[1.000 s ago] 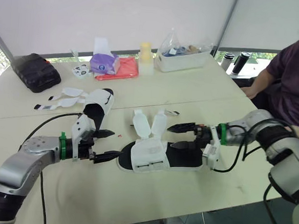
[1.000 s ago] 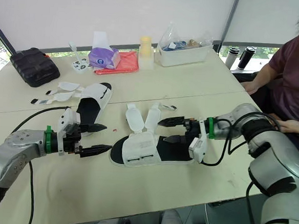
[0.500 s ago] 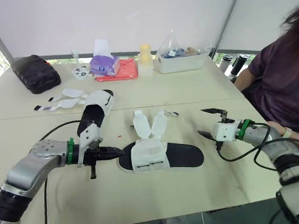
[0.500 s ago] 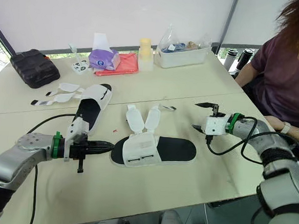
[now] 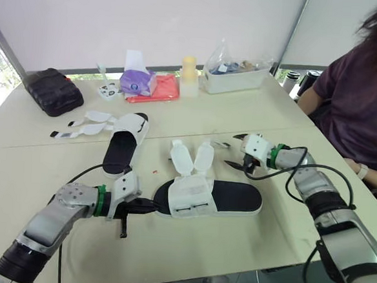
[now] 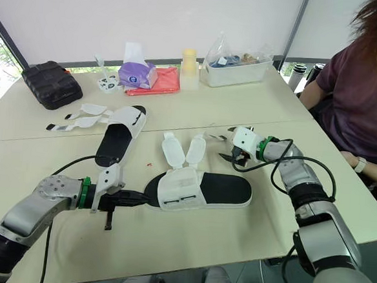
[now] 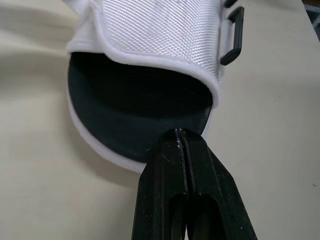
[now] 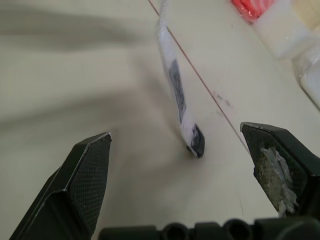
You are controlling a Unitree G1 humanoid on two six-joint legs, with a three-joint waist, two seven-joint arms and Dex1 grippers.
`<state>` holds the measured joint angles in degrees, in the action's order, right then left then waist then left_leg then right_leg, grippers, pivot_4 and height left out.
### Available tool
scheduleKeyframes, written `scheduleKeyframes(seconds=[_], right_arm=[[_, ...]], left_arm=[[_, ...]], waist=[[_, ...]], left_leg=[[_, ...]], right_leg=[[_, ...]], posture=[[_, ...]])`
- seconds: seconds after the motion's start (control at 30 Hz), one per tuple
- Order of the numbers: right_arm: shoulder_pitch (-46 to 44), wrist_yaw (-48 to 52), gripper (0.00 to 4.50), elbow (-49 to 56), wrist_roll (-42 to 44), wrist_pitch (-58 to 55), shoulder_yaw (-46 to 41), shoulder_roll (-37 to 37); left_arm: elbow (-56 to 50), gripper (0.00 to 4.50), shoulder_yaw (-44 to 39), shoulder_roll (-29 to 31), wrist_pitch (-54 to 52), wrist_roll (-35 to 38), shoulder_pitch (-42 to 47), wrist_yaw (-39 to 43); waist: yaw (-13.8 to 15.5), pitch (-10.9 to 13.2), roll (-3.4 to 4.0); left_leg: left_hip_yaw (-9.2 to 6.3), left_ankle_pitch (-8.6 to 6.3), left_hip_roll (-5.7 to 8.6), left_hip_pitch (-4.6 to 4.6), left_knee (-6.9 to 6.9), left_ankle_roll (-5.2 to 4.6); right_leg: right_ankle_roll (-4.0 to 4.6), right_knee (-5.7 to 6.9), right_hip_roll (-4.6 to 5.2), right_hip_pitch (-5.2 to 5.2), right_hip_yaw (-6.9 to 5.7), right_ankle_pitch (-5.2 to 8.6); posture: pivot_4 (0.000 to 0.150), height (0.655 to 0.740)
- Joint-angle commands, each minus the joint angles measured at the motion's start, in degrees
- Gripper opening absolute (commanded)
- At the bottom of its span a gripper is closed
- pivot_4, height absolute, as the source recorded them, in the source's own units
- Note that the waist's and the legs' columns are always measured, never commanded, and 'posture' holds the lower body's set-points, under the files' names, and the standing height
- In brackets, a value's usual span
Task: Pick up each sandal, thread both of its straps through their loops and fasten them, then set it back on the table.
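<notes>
The near sandal (image 5: 227, 196) lies flat on the worktop (image 5: 262, 111), in front of the robot and between its two arms. Its long axis runs side to side across the robot's front. The end under the white upper (image 5: 188, 194), which I take for the toe, points to the robot's left, and the bare black footbed trails off to the right. Its two broad strap flaps (image 5: 181, 158) are unfastened and fanned out on the far side, away from the robot. The black loops (image 7: 232, 35) sit on the near edge of the upper.

The left end effector (image 7: 179, 132) is pinched fully closed with nothing between its fingers, the tips pressing on the toe rim of the sole. The right end effector (image 5: 235, 151) is spread wide near the worktop, on the sandal's far side by the strap flaps. It straddles a thin white strip with a dark tip (image 8: 176, 92); I can't tell whether that strip belongs to this sandal.

This looks like the left steadying the sandal while the right reaches for a strap end, with nothing threaded. To do it cleanly, I'd want the left fingers to stay shut and press on the sole edge rather than shove it, since a shove will only skate the sandal sideways. The right one should take a flap near its free end, so the tip is left clear to feed through a loop.

The second sandal (image 5: 125, 143) waits further back on the left, its straps loose too, and a person (image 5: 365, 108) sits at the right end
</notes>
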<state>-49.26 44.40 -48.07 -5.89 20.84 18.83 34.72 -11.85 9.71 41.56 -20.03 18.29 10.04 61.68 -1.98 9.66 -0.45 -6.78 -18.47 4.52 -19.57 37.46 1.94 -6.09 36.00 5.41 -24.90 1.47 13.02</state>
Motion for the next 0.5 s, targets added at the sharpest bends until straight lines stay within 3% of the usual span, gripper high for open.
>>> scheduleKeyframes(seconds=[0.03, 0.43, 0.5], right_arm=[[-3.49, -3.83, 4.50, -4.64, -2.91, 2.18, -1.15, -2.06], [-11.38, -13.21, 4.50, -17.40, -9.50, 5.88, -0.98, -8.71], [-12.17, -13.55, 3.93, -19.18, -10.70, 6.62, -0.26, -10.13]], left_arm=[[-0.01, 0.02, 0.80, -0.10, 1.09, -1.96, 0.91, -0.48], [0.50, 0.02, 0.68, -0.52, 1.34, -2.19, 2.02, -0.13], [0.92, 0.00, 0.76, -0.73, 1.67, -2.49, 2.21, -0.18]], waist=[[-0.06, 0.00, 0.00], [-0.60, 0.00, 0.00], [-0.60, 0.00, 0.00]], left_leg=[[0.00, 0.00, 0.01, 0.00, 0.00, 0.01], [0.00, 0.02, -0.02, 0.01, -0.02, 0.04], [0.00, 0.02, -0.02, 0.01, -0.03, 0.05]], right_leg=[[0.00, 0.00, 0.01, 0.00, 0.00, 0.00], [0.00, 0.06, -0.03, -0.05, 0.01, 0.00], [0.00, 0.06, -0.03, -0.07, 0.01, 0.00]], posture=[[0.150, 0.7400], [0.150, 0.7400], [0.150, 0.7400]])
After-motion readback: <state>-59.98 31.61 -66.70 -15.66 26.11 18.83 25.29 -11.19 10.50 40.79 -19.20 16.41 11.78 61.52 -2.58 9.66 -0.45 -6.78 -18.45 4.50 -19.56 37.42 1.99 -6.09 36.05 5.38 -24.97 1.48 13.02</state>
